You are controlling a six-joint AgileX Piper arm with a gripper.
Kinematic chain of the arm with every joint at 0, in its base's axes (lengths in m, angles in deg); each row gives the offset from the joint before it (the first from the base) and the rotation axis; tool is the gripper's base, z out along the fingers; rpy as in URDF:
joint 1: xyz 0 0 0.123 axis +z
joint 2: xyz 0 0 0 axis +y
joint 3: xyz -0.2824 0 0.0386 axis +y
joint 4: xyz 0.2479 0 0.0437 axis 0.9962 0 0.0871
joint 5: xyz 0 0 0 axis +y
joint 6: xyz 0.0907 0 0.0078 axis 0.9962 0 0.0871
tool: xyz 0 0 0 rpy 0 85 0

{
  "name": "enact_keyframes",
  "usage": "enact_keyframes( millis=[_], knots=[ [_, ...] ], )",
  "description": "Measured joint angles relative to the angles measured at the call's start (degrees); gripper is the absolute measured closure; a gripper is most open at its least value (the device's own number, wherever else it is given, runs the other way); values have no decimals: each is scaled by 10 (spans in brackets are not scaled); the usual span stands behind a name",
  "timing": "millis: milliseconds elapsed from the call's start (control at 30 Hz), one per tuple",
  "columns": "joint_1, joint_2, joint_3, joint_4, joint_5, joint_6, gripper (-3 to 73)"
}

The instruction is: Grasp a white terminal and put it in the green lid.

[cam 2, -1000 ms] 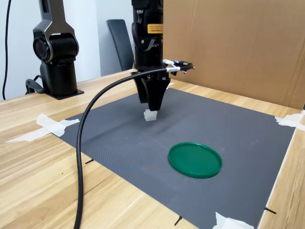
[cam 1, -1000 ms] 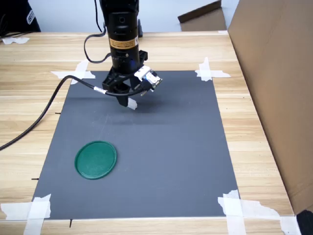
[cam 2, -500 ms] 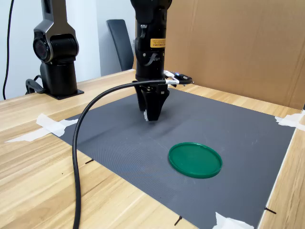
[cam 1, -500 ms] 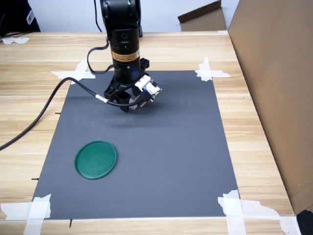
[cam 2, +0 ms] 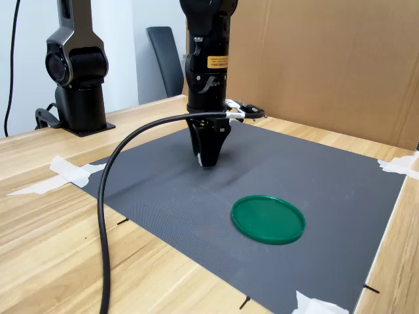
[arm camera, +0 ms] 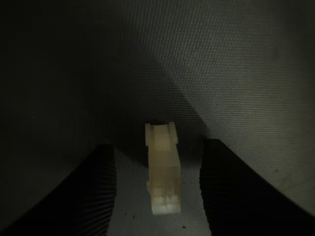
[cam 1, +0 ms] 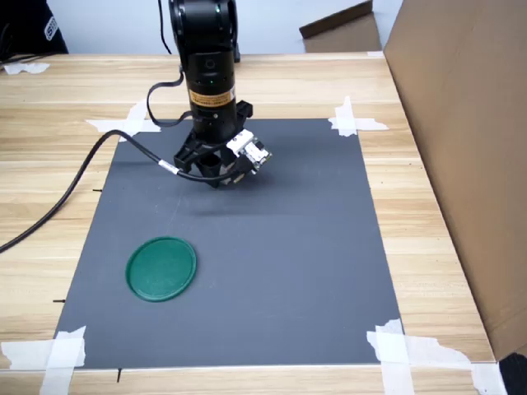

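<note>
Status: pre-grasp, nothing delivered yet. White terminal (arm camera: 162, 169) sits on the grey mat (cam 1: 313, 263), lying lengthwise between the two ribbed fingers (arm camera: 98, 187), w/ clear mat showing on both sides of it in the wrist view, so no contact that I can see. Gripper (arm camera: 157, 196) is spread wide around the part, not clamped. Green lid (cam 1: 161, 268) is empty and well apart from the part: nearer the camera and toward the first exterior view's left; in the second exterior view the lid sits at lower right of the arm. Done so far, judging by how things lie: approach + straddle. Left: close on the terminal, lift, carry over to the lid, drop it inside the rim. Arm (cam 2: 208, 59) pose: wrist column roughly vertical, tool pointing straight down, tips at or just above the mat in the second exterior view; can't tell if they actually touch it. Terminal itself is mostly hidden by the tool in both exterior views, so only the wrist view confirms where it is. Black cable (cam 2: 114, 196) loops off the wrist and trails across the mat edge onto the wooden table (cam 1: 49, 107). Judgement: part looks roughly centred between the pads, maybe slightly skewed, so a plain close should catch it.
</note>
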Motion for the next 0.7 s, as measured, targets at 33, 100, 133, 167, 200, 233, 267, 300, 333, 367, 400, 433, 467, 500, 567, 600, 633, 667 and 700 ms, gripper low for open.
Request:
enact_keyframes(
  millis=[33, 100, 133, 167, 200, 233, 267, 300, 333, 367, 400, 433, 467, 500, 567, 600, 633, 667, 700],
  knots=[
    [0, 3, 0, -1, 0, 4, 261],
    [0, 14, -1, -1, 2, 12, 280],
    [0, 15, -2, -1, 3, 13, 287],
    [0, 15, -3, -1, 5, 14, 291],
    [0, 16, -3, -1, 8, 16, 312],
    [0, 16, -3, -1, 10, 16, 351],
    [0, 16, -3, 0, 11, 16, 365],
    [0, 16, -3, 0, 13, 16, 397],
    [1, 16, -3, 1, 14, 16, 445],
    [1, 16, -3, 0, 13, 16, 477],
    [1, 16, -3, -1, 13, 16, 510],
    [2, 16, -3, -1, 13, 16, 524],
    [2, 16, -3, -3, 12, 16, 565],
    [2, 16, -3, -3, 13, 16, 602],
    [2, 16, -12, -9, 12, 20, 603],
    [2, 13, -35, -11, 16, 23, 603],
    [2, 9, -50, -11, 23, 23, 603],
    [2, 7, -63, -10, 32, 23, 603],
    [2, 3, -87, -10, 48, 23, 603]
  ],
)
